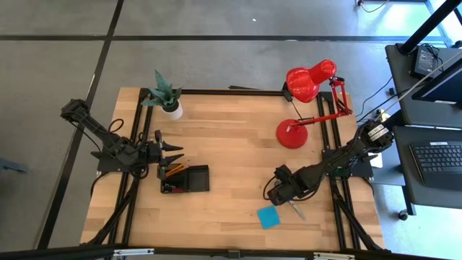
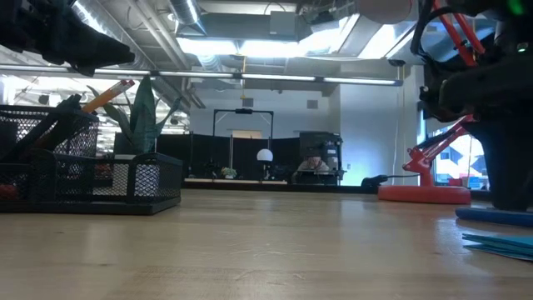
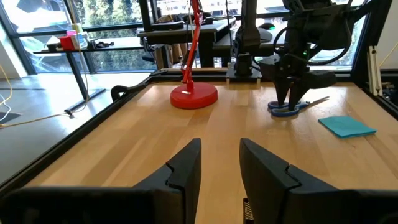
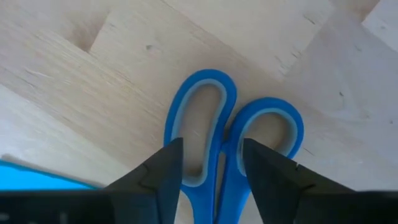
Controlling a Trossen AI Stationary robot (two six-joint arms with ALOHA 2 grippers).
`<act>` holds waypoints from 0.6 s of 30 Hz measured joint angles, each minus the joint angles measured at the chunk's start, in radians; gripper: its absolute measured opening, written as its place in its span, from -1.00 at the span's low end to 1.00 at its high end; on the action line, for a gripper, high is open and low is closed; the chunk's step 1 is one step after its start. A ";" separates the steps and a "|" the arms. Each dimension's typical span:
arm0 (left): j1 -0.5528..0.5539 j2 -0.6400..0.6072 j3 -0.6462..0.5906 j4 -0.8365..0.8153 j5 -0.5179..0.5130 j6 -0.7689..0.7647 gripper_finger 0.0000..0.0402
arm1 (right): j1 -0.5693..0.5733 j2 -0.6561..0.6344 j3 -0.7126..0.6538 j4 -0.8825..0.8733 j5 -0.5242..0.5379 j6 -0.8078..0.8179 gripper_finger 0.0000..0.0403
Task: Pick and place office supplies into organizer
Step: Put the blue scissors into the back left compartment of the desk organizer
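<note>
The blue-handled scissors (image 4: 211,118) lie flat on the table near its right near corner, seen also in the left wrist view as scissors (image 3: 292,109). My right gripper (image 4: 211,152) points down over them, open, its fingers standing either side of where the two handle loops meet. The blue sticky-note pad (image 1: 268,216) lies flat just left of it. The black mesh organizer (image 1: 189,178) stands left of centre with orange pencils (image 1: 174,169) in it. My left gripper (image 1: 172,152) hovers open above the organizer's far end and holds nothing. My right gripper comes from above, pointing down, with one finger (image 4: 165,171) at the outer edge of one handle loop (image 4: 186,134) and the other at the second loop (image 4: 264,134). Whether the fingers touch the handles, I cannot tell. The scissors lie flat on the table.
A red desk lamp (image 1: 307,108) stands at the far right, its round base (image 1: 291,134) on the table. A potted green plant (image 1: 166,97) stands at the far left. Bare wood lies between the organizer and the scissors.
</note>
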 joint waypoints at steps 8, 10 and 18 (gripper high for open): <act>0.000 0.000 0.000 0.000 0.000 0.000 -0.48 | 0.000 -0.001 -0.028 0.020 0.005 -0.002 -0.16; 0.000 0.000 0.000 0.000 0.000 0.000 -0.49 | 0.000 -0.001 -0.028 0.020 0.008 -0.002 -0.16; 0.000 0.000 0.000 0.000 0.000 0.000 -0.48 | 0.001 0.093 -0.016 0.007 0.025 -0.015 -0.19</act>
